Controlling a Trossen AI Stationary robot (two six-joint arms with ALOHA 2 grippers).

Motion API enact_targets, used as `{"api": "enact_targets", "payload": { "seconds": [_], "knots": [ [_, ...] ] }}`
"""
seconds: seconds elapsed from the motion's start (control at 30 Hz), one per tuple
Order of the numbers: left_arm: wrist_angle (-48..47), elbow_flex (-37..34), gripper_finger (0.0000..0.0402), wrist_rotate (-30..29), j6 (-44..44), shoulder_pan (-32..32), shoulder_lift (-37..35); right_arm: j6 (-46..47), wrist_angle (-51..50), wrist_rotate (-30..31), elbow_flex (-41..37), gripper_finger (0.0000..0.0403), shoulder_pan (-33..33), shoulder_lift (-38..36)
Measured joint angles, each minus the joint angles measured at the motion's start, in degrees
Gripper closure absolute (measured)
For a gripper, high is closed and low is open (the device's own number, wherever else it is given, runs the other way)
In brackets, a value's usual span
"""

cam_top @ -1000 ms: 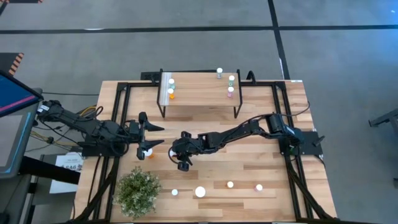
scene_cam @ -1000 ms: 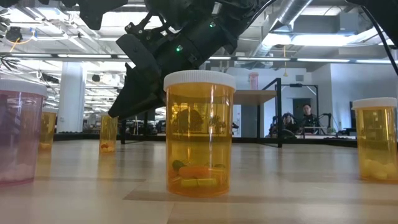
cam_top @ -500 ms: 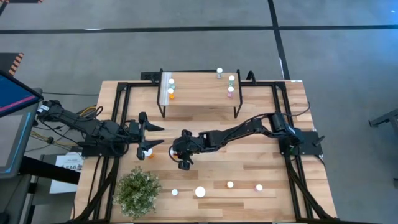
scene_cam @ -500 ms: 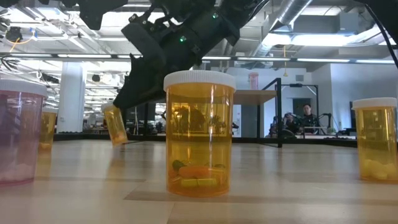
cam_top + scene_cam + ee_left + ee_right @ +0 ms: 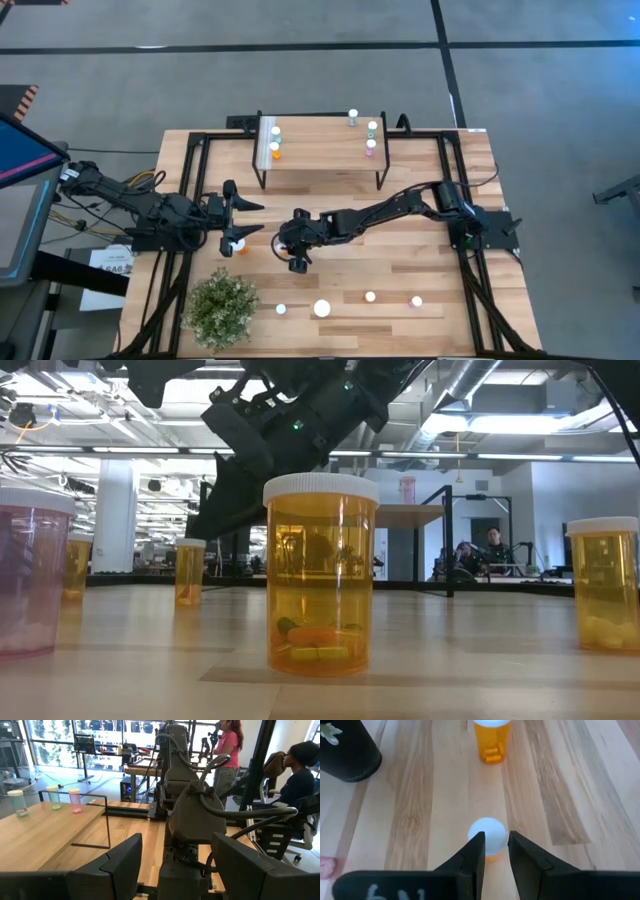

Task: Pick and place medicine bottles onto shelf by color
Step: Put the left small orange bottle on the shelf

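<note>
Nearest the table's front edge, 4 medicine bottles wait in a row, the large orange bottle [image 5: 320, 575] among them, untouched. Just behind that row, mid-table, the right gripper [image 5: 494, 845] hangs over the small orange bottle [image 5: 189, 572]. Its fingers [image 5: 476, 851] are only narrowly parted and sit above the white cap [image 5: 487, 834], which is wider than the gap between them, so they appear to clasp nothing. What has changed is the bottle's posture: half a second ago it leaned hard under the gripper, and now it stands upright on the wood with its cap clear of the dark fingers. That reads as a nudge or a missed grip, not a lift, so this bottle is likely no closer to its place and the grasp needs another try with wider jaws. The left gripper [image 5: 250, 218] waits at the table's left side, spread wide and empty, with another orange bottle [image 5: 238, 244] just beside it. Farthest back, the shelf [image 5: 320, 150] already carries 2 bottles at its white-strip end and 3 at the other, among them a pink bottle [image 5: 75, 800]
</note>
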Motion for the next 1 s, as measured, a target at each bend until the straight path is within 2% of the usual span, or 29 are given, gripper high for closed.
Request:
{"api": "enact_targets", "payload": {
  "seconds": [0.13, 0.4, 0.5, 0.67, 1.0],
  "knots": [
    [0.00, 0.00, 0.0178, 0.02, 0.00, 0.00, 0.00, -0.53, 0.17, 0.01, 0.00, 0.0274, 0.21, 0.00],
    [0.02, 0.00, 0.0178, 0.00, 0.00, 0.00, 0.00, -0.64, 0.91, 0.07, 0.00, 0.0163, 0.68, 0.00],
    [0.02, 0.00, 0.0178, 0.00, 0.02, 0.00, 0.00, -0.30, 1.30, 0.12, 0.00, 0.0136, 0.62, 0.00],
    [0.07, 0.00, 0.0178, 0.00, 0.02, 0.00, 0.00, -0.24, 5.01, 0.17, 0.10, 0.0127, 0.59, 1.44],
    [0.13, -0.02, 0.0178, 0.00, 0.02, 0.00, 0.00, 0.17, 4.65, 0.17, 0.04, 0.0129, 0.07, 2.41]
  ]
}}
